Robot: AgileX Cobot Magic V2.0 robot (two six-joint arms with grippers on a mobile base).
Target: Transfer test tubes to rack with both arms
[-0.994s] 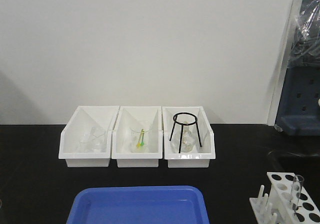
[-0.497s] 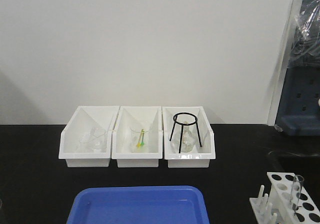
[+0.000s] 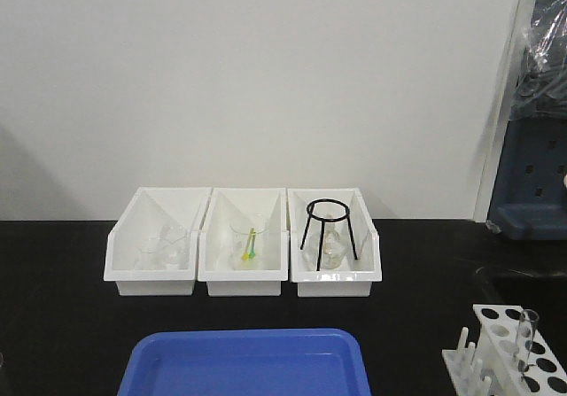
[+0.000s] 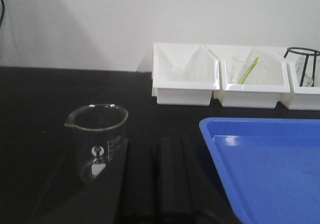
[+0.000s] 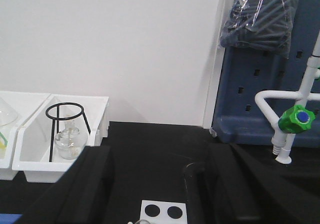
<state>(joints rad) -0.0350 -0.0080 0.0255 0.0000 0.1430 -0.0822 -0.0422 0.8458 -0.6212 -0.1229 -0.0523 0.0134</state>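
The white rack (image 3: 458, 368) stands at the front right corner of the black bench, with one clear test tube (image 3: 528, 334) upright in a hole. In the right wrist view a corner of the rack (image 5: 163, 205) lies low between the black fingers of my right gripper (image 5: 159, 156), which is open and holds nothing. My left gripper (image 4: 157, 144) hovers over the bench between a glass beaker (image 4: 97, 139) and the blue tray (image 4: 270, 169). Its fingers are together with nothing between them. Neither gripper shows in the front view.
Three white bins (image 3: 151, 276) line the back of the bench; the right one holds a black tripod stand (image 3: 330, 228) over a flask. The blue tray (image 3: 248, 361) lies at the front centre. A blue pegboard (image 5: 260, 98) and a green-capped tap (image 5: 296, 119) stand far right.
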